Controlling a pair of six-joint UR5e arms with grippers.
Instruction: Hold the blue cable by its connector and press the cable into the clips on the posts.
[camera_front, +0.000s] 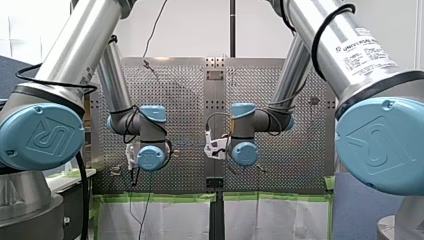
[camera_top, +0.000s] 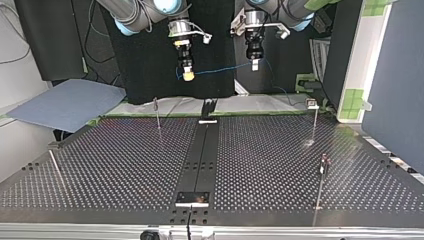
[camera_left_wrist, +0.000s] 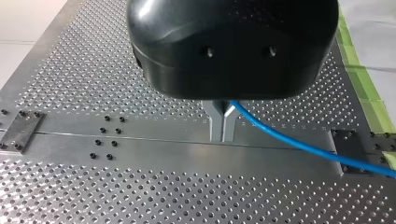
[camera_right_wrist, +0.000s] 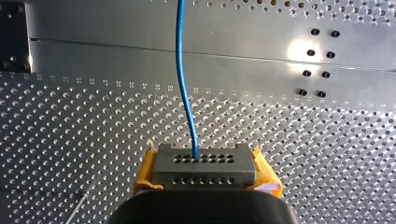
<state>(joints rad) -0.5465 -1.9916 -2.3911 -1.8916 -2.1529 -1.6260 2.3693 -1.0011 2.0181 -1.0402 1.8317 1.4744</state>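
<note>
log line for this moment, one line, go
right gripper: shut on connector | left gripper: shut on blue cable | blue cable: spans between grippers, in air | posts: no cable clipped

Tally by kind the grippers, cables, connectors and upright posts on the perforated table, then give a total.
grippers: 2 (left gripper, right gripper)
blue cable: 1
connector: 1
posts: 4
total: 8

One blue cable (camera_right_wrist: 179, 56), one connector (camera_right_wrist: 204, 164), four posts (camera_top: 158, 116), two hands (camera_top: 187, 75).
</note>
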